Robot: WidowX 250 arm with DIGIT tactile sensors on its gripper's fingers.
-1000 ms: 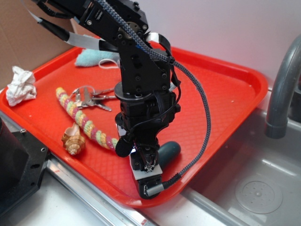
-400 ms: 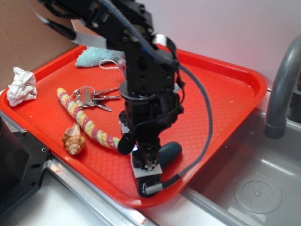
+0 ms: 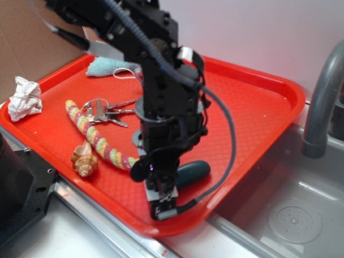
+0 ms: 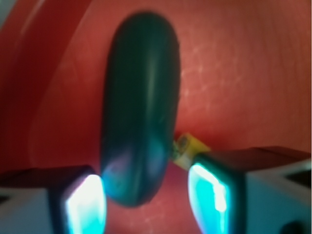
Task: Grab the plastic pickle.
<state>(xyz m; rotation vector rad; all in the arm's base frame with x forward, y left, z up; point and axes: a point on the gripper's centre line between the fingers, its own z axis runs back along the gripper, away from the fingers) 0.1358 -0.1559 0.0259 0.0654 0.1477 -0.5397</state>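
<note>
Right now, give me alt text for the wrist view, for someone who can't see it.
A dark green plastic pickle fills the blurry close-up, lying on the red tray. Its near end sits between the gripper's two glowing fingers, which stand apart on either side of it.

The plastic pickle (image 3: 193, 171) is dark teal-green and smooth. The tray (image 3: 258, 107) is bright red with a fine grid pattern. The rope (image 3: 94, 134) has pastel stripes of yellow, pink and green. The seashell (image 3: 83, 159) is tan.
</note>
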